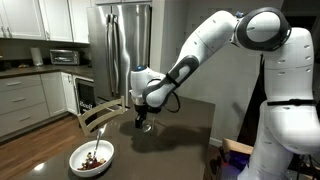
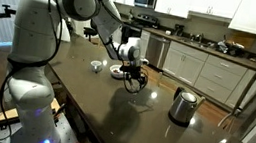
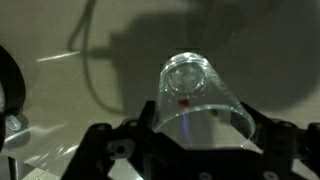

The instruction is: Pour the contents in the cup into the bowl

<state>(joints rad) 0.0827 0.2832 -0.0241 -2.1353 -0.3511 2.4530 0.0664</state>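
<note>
One tall stainless-steel refrigerator (image 1: 125, 45) behind one dark glossy worktop (image 1: 190, 118). One white jointed robot arm (image 1: 205, 45) stretched over that worktop. One shiny steel kettle with a black handle (image 2: 183, 106) standing well apart from the hand, off to one side.

One wide shallow round white bowl (image 1: 80, 166) near the worktop's edge. One metal spoon (image 1: 101, 137) leaning in it, with one small heap of dark brown bits (image 1: 93, 158) inside.

Black hand (image 3: 203, 125) pinching one small clear glass tumbler (image 3: 195, 95) between two fingers, low over the worktop, near the bowl but not above it. Hand not touching the worktop.
</note>
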